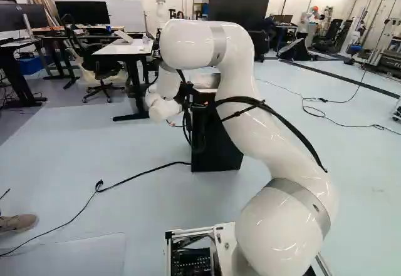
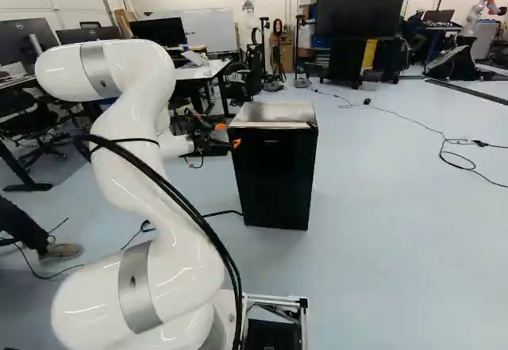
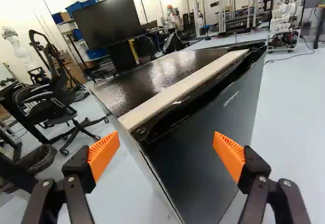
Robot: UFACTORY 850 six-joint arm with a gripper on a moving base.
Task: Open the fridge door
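Sitting on the near side of the fridge (image 2: 274, 183), the base frame (image 1: 222, 241) is showing some of its insides. Also on the near side of the fridge, the white arm (image 2: 143, 159) is rising up and bending over, with black cables (image 2: 198, 219) running along it. A black cord (image 1: 144, 173) is lying on the floor and reaching up to the fridge. The gripper (image 2: 228, 135) is hanging close beside the fridge, up near its top. Its two fingers are standing wide apart, with orange pads (image 3: 104, 153) facing each other, and they are gripping nothing. The wrist view is showing the top corner of the fridge ahead of the gap between the fingers. The fridge is standing upright on the floor, and its black door (image 3: 208, 127) is looking closed. A pale strip (image 3: 177, 89) is running along the top of the fridge, next to the door side. Past the fridge, an office chair (image 1: 103, 66) is standing near a white desk (image 1: 122, 49). Farther past the fridge, a big black screen (image 2: 361, 5) is standing up tall. Another robot (image 2: 480, 17) is standing far beyond the fridge.
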